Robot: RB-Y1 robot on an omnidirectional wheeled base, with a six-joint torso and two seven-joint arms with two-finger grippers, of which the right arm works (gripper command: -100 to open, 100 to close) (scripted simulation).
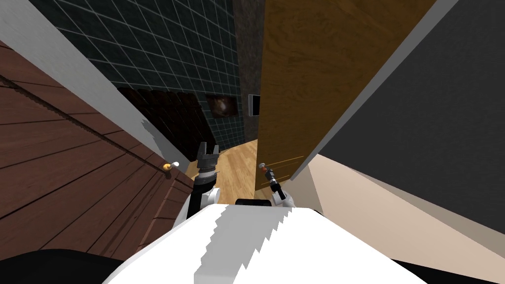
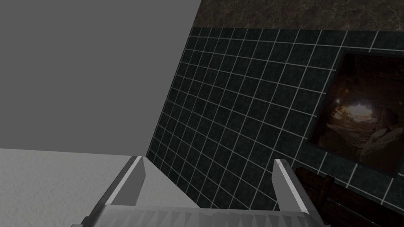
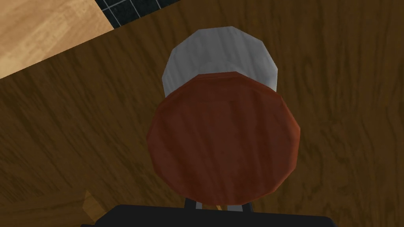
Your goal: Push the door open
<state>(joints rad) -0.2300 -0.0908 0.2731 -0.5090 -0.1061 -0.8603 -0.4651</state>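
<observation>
While right gripper [image 1: 268, 174] seemingly touches knob [image 3: 225, 146] | left gripper [image 2: 207, 160] spread

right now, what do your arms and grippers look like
Left gripper: two thin, light grey, blade-like fingers with slanted tips, on a dark box. Left arm: dark ribbed wrist, black forearm, white rounded elbow. Right arm: thin dark links ending in a white rounded joint.
</observation>
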